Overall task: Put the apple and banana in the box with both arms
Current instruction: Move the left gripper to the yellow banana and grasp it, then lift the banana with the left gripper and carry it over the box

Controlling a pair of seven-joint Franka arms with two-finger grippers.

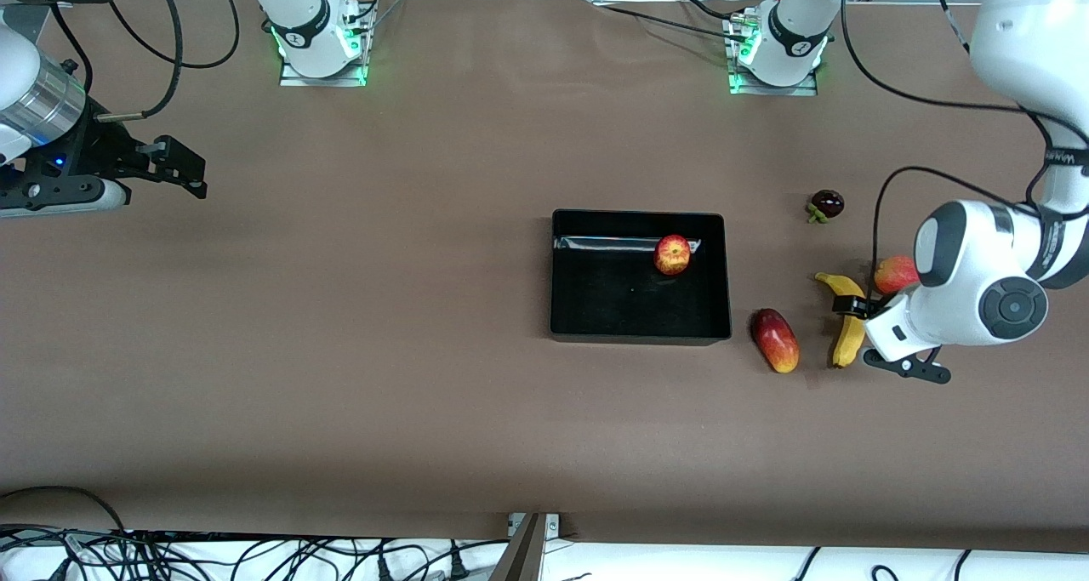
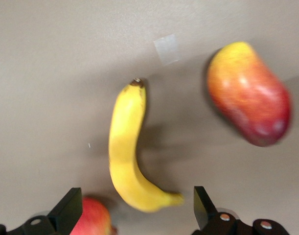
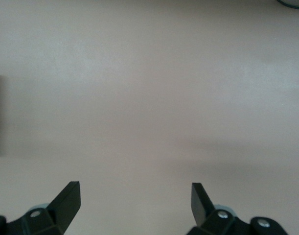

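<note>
The black box (image 1: 561,275) sits mid-table with the apple (image 1: 672,254) inside it, near its wall on the robots' side. The yellow banana (image 1: 848,339) lies on the table toward the left arm's end. My left gripper (image 1: 858,309) hovers low over the banana's middle, open. In the left wrist view the banana (image 2: 127,152) curves between the spread fingertips (image 2: 71,203), and nothing is held. My right gripper (image 1: 197,177) waits open at the right arm's end of the table; its wrist view shows the gripper (image 3: 134,196) over bare tabletop.
A red-yellow mango-like fruit (image 1: 775,340) lies between box and banana. A smooth red fruit (image 1: 895,273) sits beside the banana, close to one left fingertip (image 2: 93,218). A dark purple fruit (image 1: 826,204) lies farther from the front camera.
</note>
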